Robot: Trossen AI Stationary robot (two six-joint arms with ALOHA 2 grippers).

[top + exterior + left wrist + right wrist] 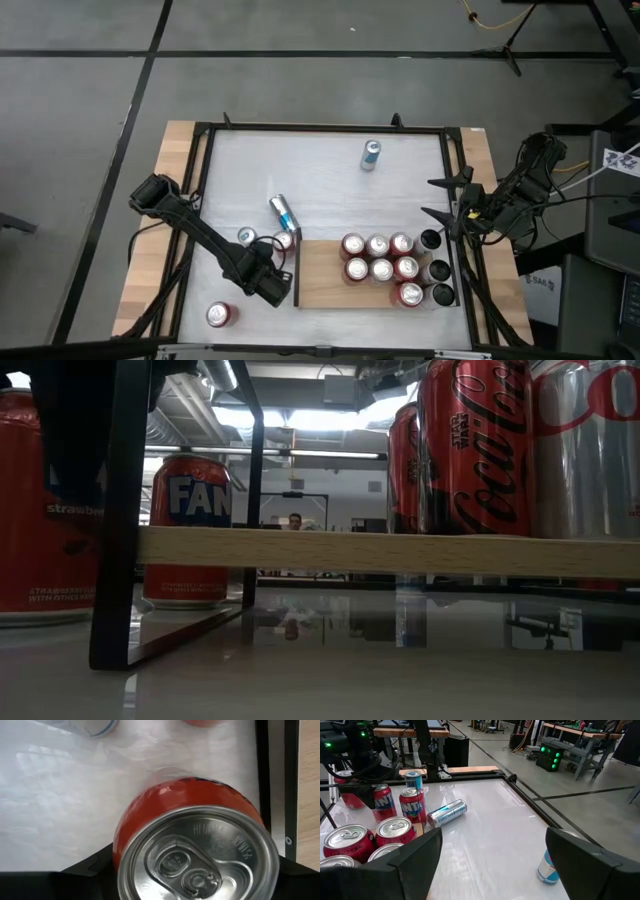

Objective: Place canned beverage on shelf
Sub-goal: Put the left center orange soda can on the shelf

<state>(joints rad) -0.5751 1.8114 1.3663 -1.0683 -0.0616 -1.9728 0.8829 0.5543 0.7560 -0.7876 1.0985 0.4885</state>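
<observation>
Right now our left gripper (272, 283) sits just left of the shelf (325, 275), near the desk's (320, 170) front edge, its fingers on either side of an orange can (190, 840) standing upright on the desk; we cannot tell whether they press it. On the shelf's right half, red and silver cans (380, 262) cluster. Our right gripper (440, 198) waits at the desk's right edge, fingers spread.

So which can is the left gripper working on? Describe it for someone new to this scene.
Start at the wooden shelf near the table's front edge. Just off its left end rail, on the white tabletop, the left gripper straddles an upright orange-red can. Its neighbours stand free; the blue-and-silver can nearby lies on its side.
</observation>
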